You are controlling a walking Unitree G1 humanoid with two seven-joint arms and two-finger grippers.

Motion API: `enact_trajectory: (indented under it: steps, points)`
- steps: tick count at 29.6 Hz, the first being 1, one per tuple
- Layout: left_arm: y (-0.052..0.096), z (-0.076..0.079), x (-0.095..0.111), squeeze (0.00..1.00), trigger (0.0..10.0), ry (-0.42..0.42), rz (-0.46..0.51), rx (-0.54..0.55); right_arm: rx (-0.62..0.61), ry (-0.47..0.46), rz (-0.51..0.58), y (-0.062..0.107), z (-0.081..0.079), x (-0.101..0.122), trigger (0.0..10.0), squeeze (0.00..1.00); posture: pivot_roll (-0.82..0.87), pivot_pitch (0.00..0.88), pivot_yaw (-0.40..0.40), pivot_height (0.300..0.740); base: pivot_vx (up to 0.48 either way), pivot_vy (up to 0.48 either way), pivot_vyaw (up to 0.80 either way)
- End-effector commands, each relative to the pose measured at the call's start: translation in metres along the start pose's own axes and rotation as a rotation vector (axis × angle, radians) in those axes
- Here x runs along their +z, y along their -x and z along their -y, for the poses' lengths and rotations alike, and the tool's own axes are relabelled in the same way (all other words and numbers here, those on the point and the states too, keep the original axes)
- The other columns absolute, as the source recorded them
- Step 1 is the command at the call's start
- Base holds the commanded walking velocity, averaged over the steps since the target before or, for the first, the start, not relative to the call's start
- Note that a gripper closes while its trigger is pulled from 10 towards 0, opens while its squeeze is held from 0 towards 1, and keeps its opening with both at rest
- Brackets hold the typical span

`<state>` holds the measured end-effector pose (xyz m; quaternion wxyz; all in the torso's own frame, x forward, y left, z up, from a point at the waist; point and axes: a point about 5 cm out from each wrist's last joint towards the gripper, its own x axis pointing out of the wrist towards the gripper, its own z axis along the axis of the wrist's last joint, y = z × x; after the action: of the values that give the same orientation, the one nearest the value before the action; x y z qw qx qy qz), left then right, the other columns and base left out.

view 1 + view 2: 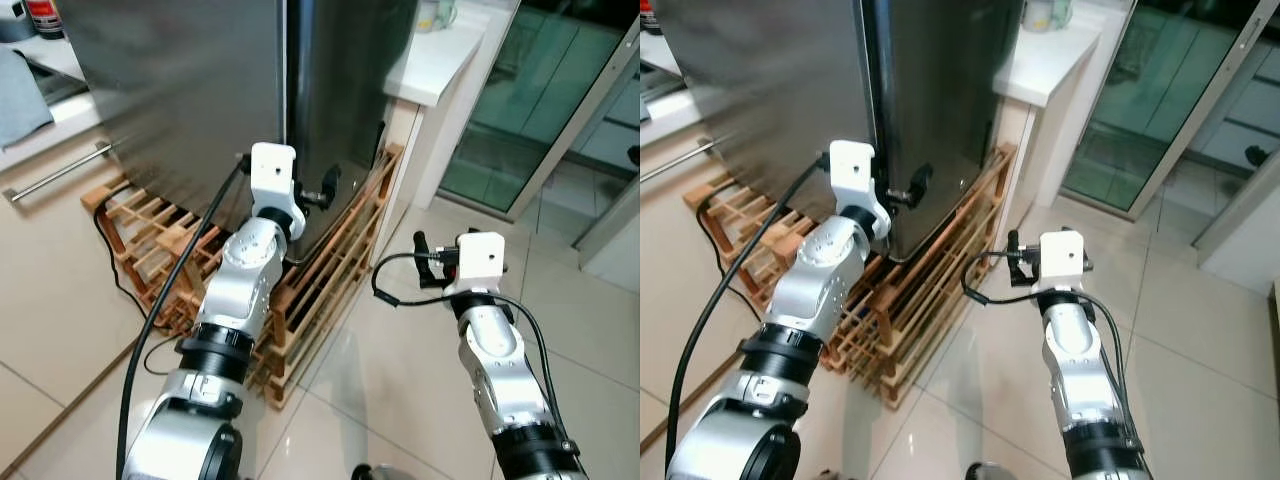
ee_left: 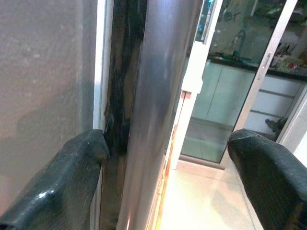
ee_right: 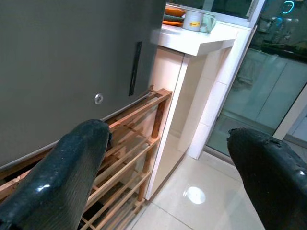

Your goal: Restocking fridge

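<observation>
The stainless steel fridge (image 1: 190,90) stands in front of me, its doors closed apart from a narrow dark seam (image 1: 285,110) down the corner. My left gripper (image 1: 318,193) is raised to that corner low on the fridge. In the left wrist view it is open: one black finger (image 2: 81,158) rests at the dark seam (image 2: 120,96) and the other finger (image 2: 268,163) hangs in free air past the steel edge. My right gripper (image 1: 425,258) is open and holds nothing, out over the floor to the right of the fridge, facing its dark side (image 3: 62,62).
A slatted wooden rack (image 1: 335,260) stands against the fridge's base. A white counter (image 1: 440,60) carrying mugs (image 3: 199,20) adjoins the fridge on the right, with a glass sliding door (image 1: 540,100) beyond. A black cable (image 1: 115,270) trails over the tiled floor (image 1: 400,400).
</observation>
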<state>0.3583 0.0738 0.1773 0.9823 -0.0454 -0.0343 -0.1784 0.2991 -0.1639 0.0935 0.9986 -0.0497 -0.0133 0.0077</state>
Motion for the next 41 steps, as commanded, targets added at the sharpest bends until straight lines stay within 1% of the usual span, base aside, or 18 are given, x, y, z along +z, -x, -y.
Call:
enact_trajectory:
  steps: [1,9,12,14,15,17,18,19,25,29,34,35,36,37,38,39,40,41]
  points:
    - [-0.007,0.018,0.021,0.00,10.0,-0.014,0.073,-0.085,-0.023,0.012,0.009,0.000,0.007,0.001,10.0,0.00,-0.07,0.000,-0.022,0.740,0.000,0.000,0.00]
    - [-0.012,0.018,0.021,0.00,10.0,-0.018,0.084,-0.086,-0.024,0.012,0.004,0.000,0.007,-0.001,10.0,0.00,-0.07,0.000,-0.022,0.740,0.000,0.000,0.00]
    - [-0.021,0.024,0.016,0.00,10.0,-0.013,0.083,-0.117,-0.017,0.012,0.002,-0.001,0.005,-0.001,10.0,0.00,-0.06,0.000,-0.033,0.740,0.000,0.000,0.00]
    - [-0.030,0.045,0.011,0.00,10.0,0.061,0.060,-0.223,0.000,0.016,-0.011,0.000,0.004,-0.004,10.0,0.00,-0.06,0.000,-0.035,0.740,0.000,0.000,0.00]
    - [-0.030,0.045,0.011,0.00,10.0,0.061,0.060,-0.223,0.000,0.016,-0.011,0.000,0.004,-0.004,10.0,0.00,-0.06,0.000,-0.035,0.740,0.000,0.000,0.00]
    - [-0.033,0.069,0.011,0.00,10.0,0.140,0.049,-0.357,0.021,0.022,-0.031,0.004,0.004,-0.009,10.0,0.00,-0.06,0.000,-0.035,0.740,0.000,0.000,0.00]
    - [-0.033,0.069,0.011,0.00,10.0,0.140,0.049,-0.357,0.021,0.022,-0.031,0.004,0.004,-0.009,10.0,0.00,-0.06,0.000,-0.035,0.740,0.000,0.000,0.00]
    - [-0.031,0.108,0.016,0.00,10.0,0.208,0.055,-0.571,0.077,0.028,-0.074,0.016,0.003,-0.018,10.0,0.00,-0.09,0.000,-0.017,0.740,0.000,0.000,0.00]
    - [-0.009,0.191,0.036,0.00,10.0,0.388,0.095,-1.011,0.136,0.045,-0.158,0.047,0.011,-0.037,10.0,0.00,-0.14,0.000,0.006,0.740,0.000,0.000,0.00]
    - [0.017,0.222,0.059,0.00,10.0,0.517,0.151,-1.280,0.136,0.044,-0.188,0.059,0.016,-0.043,10.0,0.00,-0.17,0.000,0.020,0.740,0.000,0.000,0.00]
    - [0.017,0.205,0.070,0.00,10.0,0.608,0.174,-1.303,0.142,0.035,-0.185,0.061,0.014,-0.041,10.0,0.00,-0.17,0.000,0.010,0.740,0.000,0.000,0.00]
    - [0.008,0.171,0.072,0.00,10.0,0.599,0.204,-1.196,0.174,0.038,-0.168,0.060,0.007,-0.038,10.0,0.00,-0.15,0.000,0.002,0.740,0.000,0.000,0.00]
    - [0.008,0.171,0.072,0.00,10.0,0.599,0.204,-1.196,0.174,0.038,-0.168,0.060,0.007,-0.038,10.0,0.00,-0.15,0.000,0.002,0.740,0.000,0.000,0.00]
    - [0.004,0.137,0.068,0.00,10.0,0.560,0.220,-1.080,0.191,0.033,-0.152,0.056,0.002,-0.035,10.0,0.00,-0.15,0.000,0.002,0.740,0.000,0.000,0.00]
    - [0.004,0.122,0.065,0.00,10.0,0.534,0.221,-1.036,0.193,0.028,-0.148,0.055,0.000,-0.035,10.0,0.00,-0.15,0.000,0.002,0.740,0.000,0.000,0.00]
    - [0.004,0.122,0.065,0.00,10.0,0.534,0.221,-1.036,0.193,0.028,-0.148,0.055,0.000,-0.035,10.0,0.00,-0.15,0.000,0.002,0.740,0.000,0.000,0.00]
    - [0.008,0.077,0.052,0.00,10.0,0.465,0.199,-0.871,0.190,0.003,-0.141,0.047,-0.001,-0.032,10.0,0.00,-0.11,0.000,-0.012,0.740,0.000,0.000,0.00]
    - [0.008,0.077,0.052,0.00,10.0,0.465,0.199,-0.871,0.190,0.003,-0.141,0.047,-0.001,-0.032,10.0,0.00,-0.11,0.000,-0.012,0.740,0.000,0.000,0.00]
